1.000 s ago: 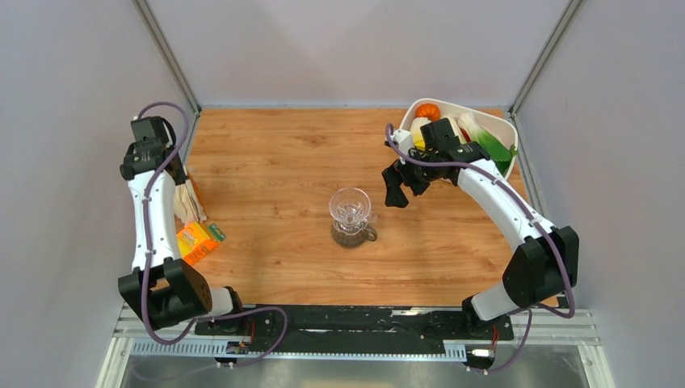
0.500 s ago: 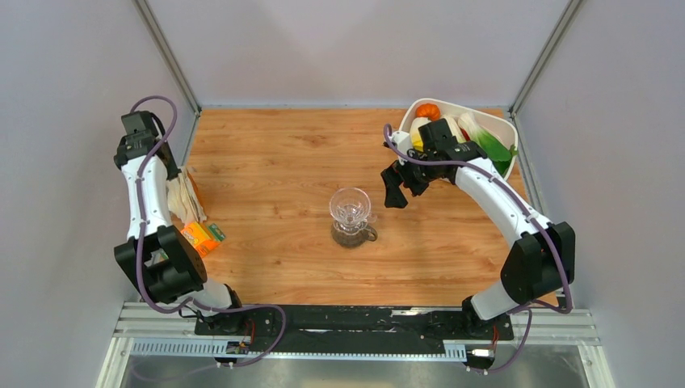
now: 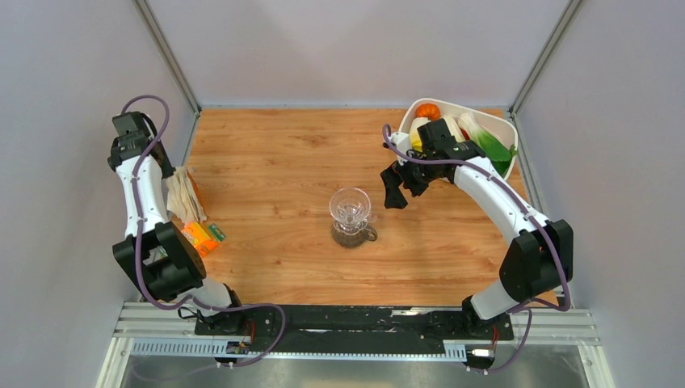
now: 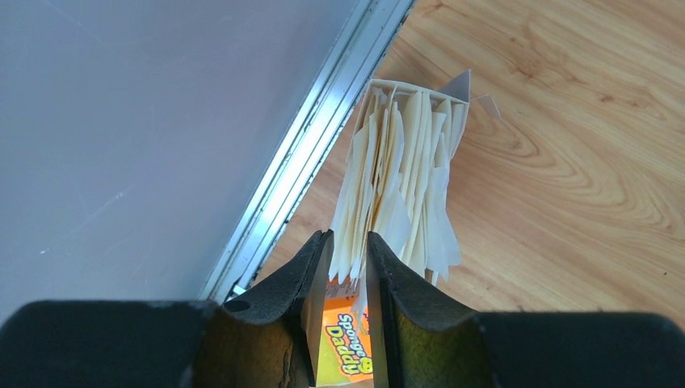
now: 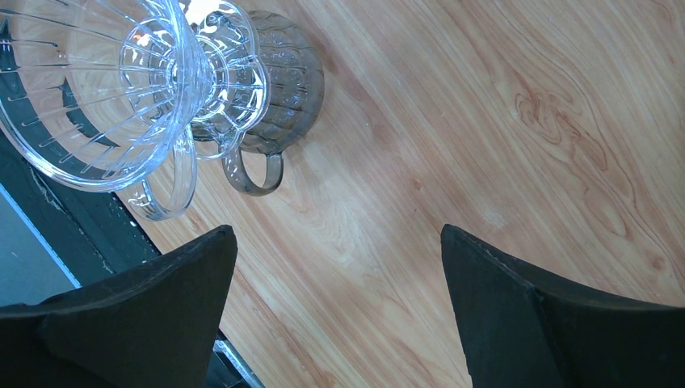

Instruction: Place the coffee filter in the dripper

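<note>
The left arm (image 3: 139,190) has swung out toward the left edge of the table (image 3: 283,153). The left end effector (image 4: 349,236) is now closer to the left wall than it was. More of the filters (image 3: 184,196) shows now. The arm's elbow has moved away from the near edge and hides part of the orange packet (image 3: 206,234). The right arm (image 3: 493,194) has shifted a tiny bit.
</note>
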`<state>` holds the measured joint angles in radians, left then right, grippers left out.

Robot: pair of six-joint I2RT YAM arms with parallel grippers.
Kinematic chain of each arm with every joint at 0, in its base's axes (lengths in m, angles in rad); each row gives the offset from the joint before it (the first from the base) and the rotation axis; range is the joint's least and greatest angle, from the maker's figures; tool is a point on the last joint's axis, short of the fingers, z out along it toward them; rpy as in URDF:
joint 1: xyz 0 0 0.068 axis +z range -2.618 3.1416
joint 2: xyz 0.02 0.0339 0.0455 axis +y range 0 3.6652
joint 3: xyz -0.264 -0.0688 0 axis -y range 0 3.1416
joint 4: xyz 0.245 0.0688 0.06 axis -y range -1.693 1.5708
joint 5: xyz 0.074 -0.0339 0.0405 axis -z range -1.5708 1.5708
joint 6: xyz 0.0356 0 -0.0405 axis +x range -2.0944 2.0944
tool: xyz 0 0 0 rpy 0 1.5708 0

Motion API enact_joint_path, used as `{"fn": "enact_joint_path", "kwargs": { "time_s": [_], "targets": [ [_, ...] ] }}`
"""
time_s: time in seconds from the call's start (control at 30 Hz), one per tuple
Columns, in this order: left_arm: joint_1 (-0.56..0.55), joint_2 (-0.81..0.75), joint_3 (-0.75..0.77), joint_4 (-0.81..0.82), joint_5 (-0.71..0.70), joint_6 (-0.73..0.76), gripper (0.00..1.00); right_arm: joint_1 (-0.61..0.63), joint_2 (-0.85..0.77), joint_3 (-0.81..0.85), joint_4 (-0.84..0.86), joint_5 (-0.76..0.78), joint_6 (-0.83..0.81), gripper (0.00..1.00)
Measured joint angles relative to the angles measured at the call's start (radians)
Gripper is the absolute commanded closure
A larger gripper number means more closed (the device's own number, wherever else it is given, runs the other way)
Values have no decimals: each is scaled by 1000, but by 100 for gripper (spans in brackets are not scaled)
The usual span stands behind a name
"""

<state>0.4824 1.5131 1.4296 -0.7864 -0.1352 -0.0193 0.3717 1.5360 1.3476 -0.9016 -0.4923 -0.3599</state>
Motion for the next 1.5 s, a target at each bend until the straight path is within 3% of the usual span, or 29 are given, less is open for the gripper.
{"fn": "enact_joint_path", "kwargs": {
  "time_s": [0.97, 1.03, 1.13, 1.2, 1.5],
  "targets": [
    [19, 141, 13, 46, 30, 3, 68, 0, 19, 0, -21, 1, 0, 0],
    [19, 150, 23, 50, 31, 3, 70, 0, 20, 0, -23, 1, 0, 0],
    [20, 158, 33, 55, 34, 3, 94, 0, 20, 0, -23, 0, 0, 0],
    [20, 163, 37, 60, 37, 2, 99, 0, 20, 1, -23, 1, 0, 0],
    [21, 162, 68, 36, 62, 8, 100, 0, 20, 2, -24, 1, 0, 0]
  ]
}}
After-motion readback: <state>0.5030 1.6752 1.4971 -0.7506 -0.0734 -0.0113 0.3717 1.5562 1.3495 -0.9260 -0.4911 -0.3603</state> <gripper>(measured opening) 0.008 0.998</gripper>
